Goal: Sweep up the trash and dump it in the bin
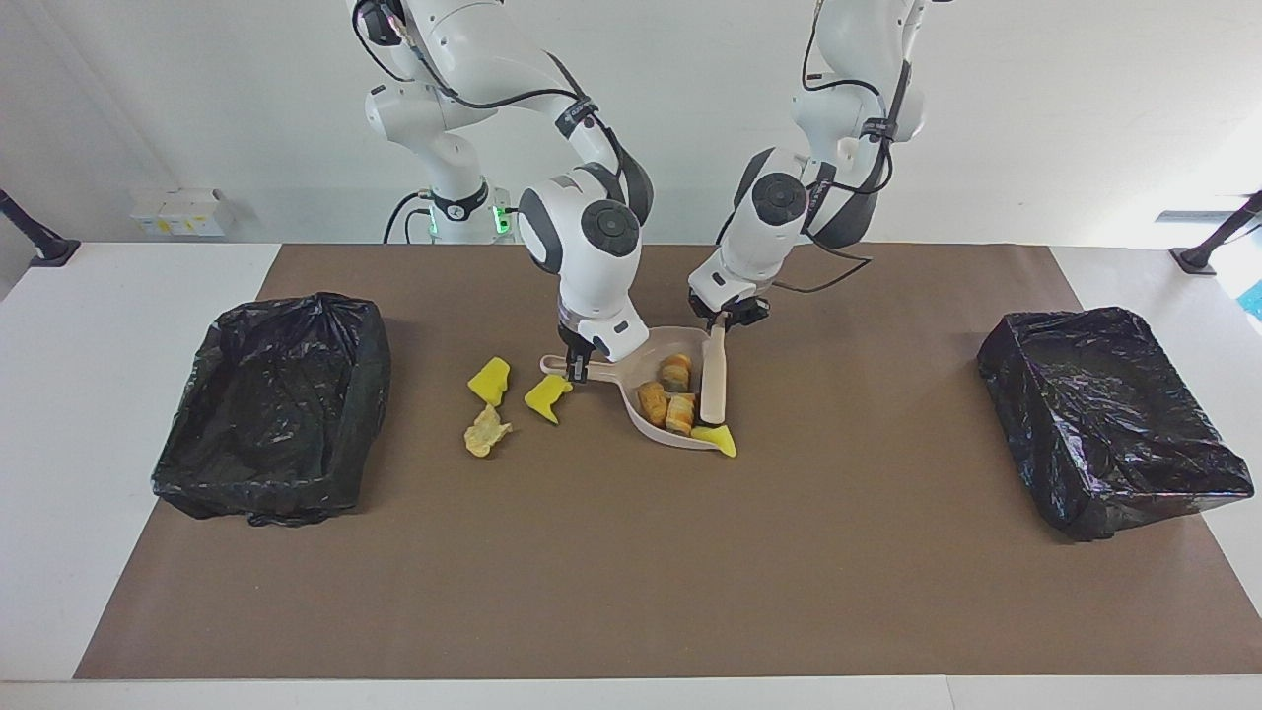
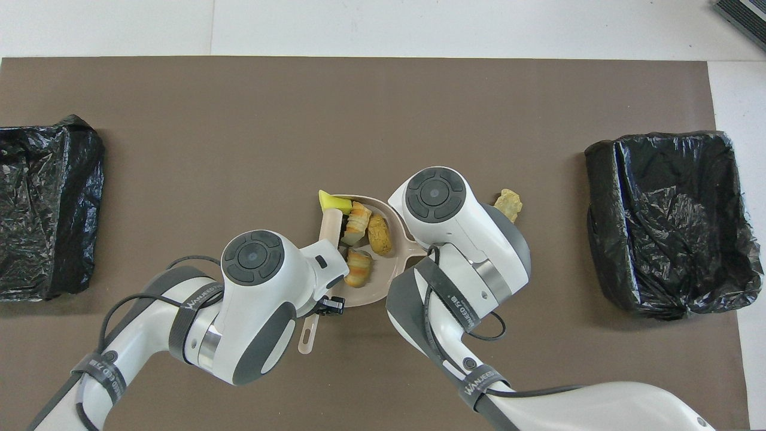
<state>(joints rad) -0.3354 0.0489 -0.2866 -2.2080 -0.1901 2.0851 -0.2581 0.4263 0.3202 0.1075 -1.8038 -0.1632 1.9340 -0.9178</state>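
Note:
A beige dustpan (image 1: 639, 373) (image 2: 377, 281) lies mid-mat with three bread-like lumps of trash (image 1: 668, 394) (image 2: 368, 236) in it. My right gripper (image 1: 580, 363) is shut on its handle; in the overhead view its own wrist hides it. My left gripper (image 1: 723, 320) (image 2: 328, 305) is shut on the beige hand brush (image 1: 712, 380) (image 2: 329, 226), which lies across the pan's mouth. A yellow sponge bit (image 1: 715, 439) (image 2: 334, 203) sits on the pan's lip against the brush tip. Two yellow bits (image 1: 490, 380) (image 1: 547, 394) and a tan lump (image 1: 486, 431) (image 2: 508, 205) lie on the mat beside the pan's handle.
Two black-lined bins stand on the brown mat, one at the right arm's end (image 1: 276, 404) (image 2: 670, 221) and one at the left arm's end (image 1: 1104, 414) (image 2: 48, 203). White table borders the mat.

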